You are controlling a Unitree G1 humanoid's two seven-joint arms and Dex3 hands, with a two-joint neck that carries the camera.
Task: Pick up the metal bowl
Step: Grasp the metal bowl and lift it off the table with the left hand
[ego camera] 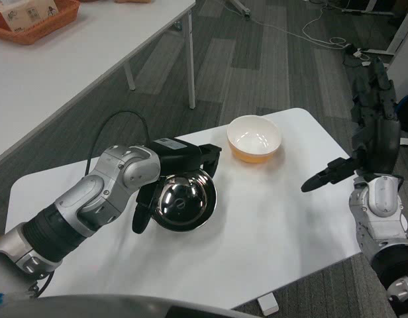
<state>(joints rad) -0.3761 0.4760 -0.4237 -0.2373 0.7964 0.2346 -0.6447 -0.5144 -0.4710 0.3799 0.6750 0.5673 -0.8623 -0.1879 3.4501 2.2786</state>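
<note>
Head view, metal bowl (185, 204) gripped under left hand (181, 162) fingers (208, 156)

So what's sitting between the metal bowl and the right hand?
Nothing. In the head view, only bare white table lies between the metal bowl, gripped by the left hand, and the right hand. The orange bowl sits farther back, off that line.
</note>
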